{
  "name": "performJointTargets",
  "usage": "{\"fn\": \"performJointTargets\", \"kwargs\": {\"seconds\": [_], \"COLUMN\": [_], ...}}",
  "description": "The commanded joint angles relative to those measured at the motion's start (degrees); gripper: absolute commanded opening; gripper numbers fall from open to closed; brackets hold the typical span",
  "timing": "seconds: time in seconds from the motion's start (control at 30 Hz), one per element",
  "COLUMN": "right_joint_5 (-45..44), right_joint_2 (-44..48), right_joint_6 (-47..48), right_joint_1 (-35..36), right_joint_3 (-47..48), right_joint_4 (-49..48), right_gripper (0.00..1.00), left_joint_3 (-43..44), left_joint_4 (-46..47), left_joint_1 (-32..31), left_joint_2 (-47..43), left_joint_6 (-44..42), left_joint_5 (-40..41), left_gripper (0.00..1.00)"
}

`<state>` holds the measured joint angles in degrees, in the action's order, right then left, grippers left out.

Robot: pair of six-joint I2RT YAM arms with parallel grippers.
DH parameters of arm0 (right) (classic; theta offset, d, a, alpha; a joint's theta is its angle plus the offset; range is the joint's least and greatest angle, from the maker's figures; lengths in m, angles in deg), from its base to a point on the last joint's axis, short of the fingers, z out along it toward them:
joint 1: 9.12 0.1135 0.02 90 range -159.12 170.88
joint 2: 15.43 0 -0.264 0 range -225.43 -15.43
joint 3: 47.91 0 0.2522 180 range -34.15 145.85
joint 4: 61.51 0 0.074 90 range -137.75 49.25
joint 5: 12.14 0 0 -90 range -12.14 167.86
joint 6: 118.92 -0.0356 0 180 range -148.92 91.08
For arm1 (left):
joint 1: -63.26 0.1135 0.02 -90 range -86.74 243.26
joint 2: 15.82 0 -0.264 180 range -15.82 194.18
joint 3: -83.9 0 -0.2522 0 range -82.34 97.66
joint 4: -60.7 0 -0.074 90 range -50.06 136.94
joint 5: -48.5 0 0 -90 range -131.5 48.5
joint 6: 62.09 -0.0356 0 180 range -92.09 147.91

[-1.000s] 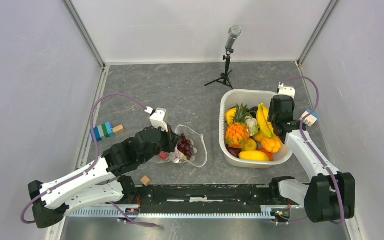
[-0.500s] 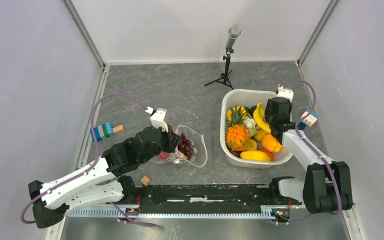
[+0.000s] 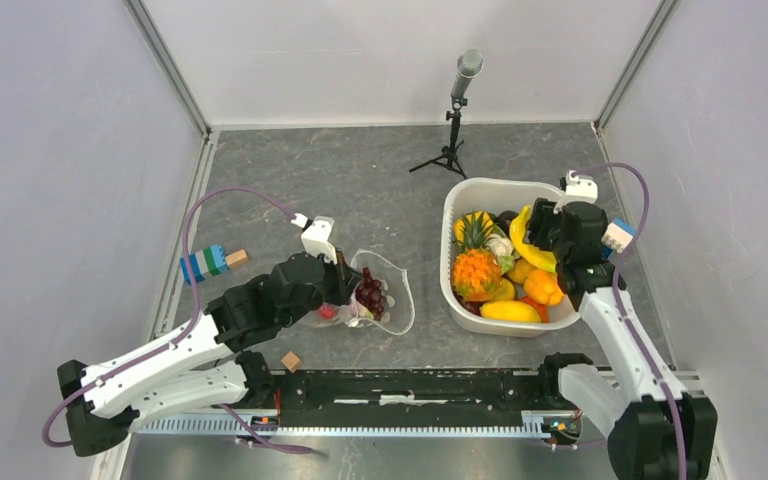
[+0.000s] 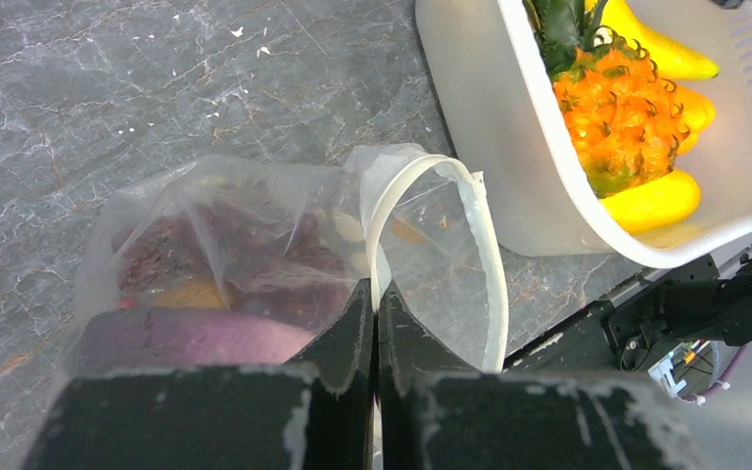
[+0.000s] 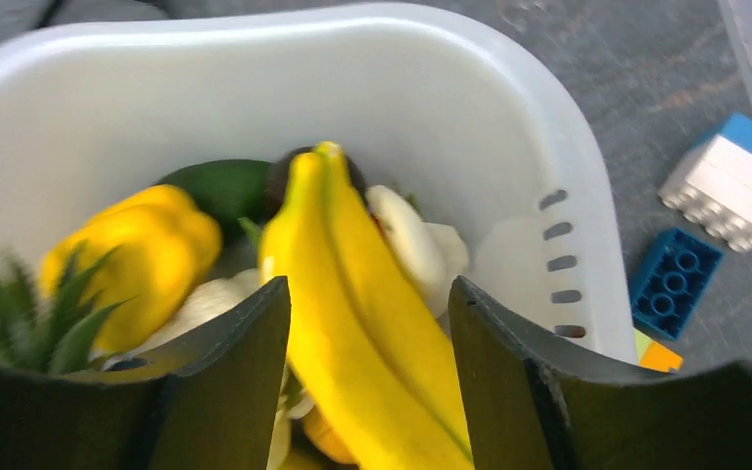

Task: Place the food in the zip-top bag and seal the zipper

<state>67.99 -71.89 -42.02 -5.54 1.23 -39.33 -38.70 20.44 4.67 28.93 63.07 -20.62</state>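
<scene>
Left of centre, near the table's [image 3: 360, 180] front edge, the left gripper [image 4: 374, 294] is clamped on the rim of the zip-top bag [image 4: 255, 245]. Grapes and several other foods are inside. The bag lies lengthwise left to right, its zipper [image 4: 485, 264] unsealed and its mouth facing the white basket [image 3: 460, 200], which holds most of the food. The right gripper [image 5: 367, 286] has its jaws spread astride the bananas [image 5: 352, 235].

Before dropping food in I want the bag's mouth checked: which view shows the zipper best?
Left wrist: the zipper curves open close up, just beyond the left fingers pinching the bag. Top view shows it only as a thin white outline. Right wrist shows none of it.
</scene>
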Motion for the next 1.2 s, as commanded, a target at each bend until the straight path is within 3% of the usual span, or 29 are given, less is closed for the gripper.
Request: {"fn": "performJointTargets", "kwargs": {"seconds": [0.0, 0.17, 0.27, 0.47, 0.6, 0.73, 1.03, 1.17], "right_joint_5": [16.6, 38.8, 43.7, 39.4, 28.3, 31.1, 13.5, 10.4], "right_joint_2": [6.0, 12.3, 13.8, 8.9, 6.0, 6.5, 14.3, 11.2], "right_joint_6": [1.6, -0.7, -2.5, -1.6, -1.6, -0.3, 2.3, 1.5], "right_joint_1": [-0.2, -0.1, 1.1, 7.0, 13.2, 13.3, 13.3, 13.3], "right_joint_3": [1.8, -3.8, -5.8, -6.6, -4.4, -3.6, 2.4, 2.0], "right_joint_4": [5.3, 1.8, 0.9, 1.6, 2.9, 3.5, 12.0, 13.1], "right_gripper": [0.7, 0.9, 0.98, 0.98, 0.97, 0.86, 0.97, 0.93], "left_joint_3": [1.0, 0.8, 0.6, 0.7, 0.9, 0.5, 0.5, 0.6], "left_joint_4": [1.7, 2.4, 2.6, 3.7, 3.2, 2.7, 2.9, 3.3], "left_joint_1": [0.2, 0.3, 0.3, 0.4, 0.3, 0.3, 0.3, 0.3], "left_joint_2": [0.9, 1.1, 1.5, 2.4, 2.4, 1.8, 2.4, 2.7], "left_joint_6": [-0.6, -0.7, -0.5, -0.1, -0.1, 0.0, -0.2, -0.4], "left_joint_5": [1.4, 1.6, 1.5, 0.6, 0.5, 0.8, 0.9, 0.4], "left_gripper": [0.03, 0.03, 0.03, 0.03, 0.03, 0.03, 0.03, 0.03]}}
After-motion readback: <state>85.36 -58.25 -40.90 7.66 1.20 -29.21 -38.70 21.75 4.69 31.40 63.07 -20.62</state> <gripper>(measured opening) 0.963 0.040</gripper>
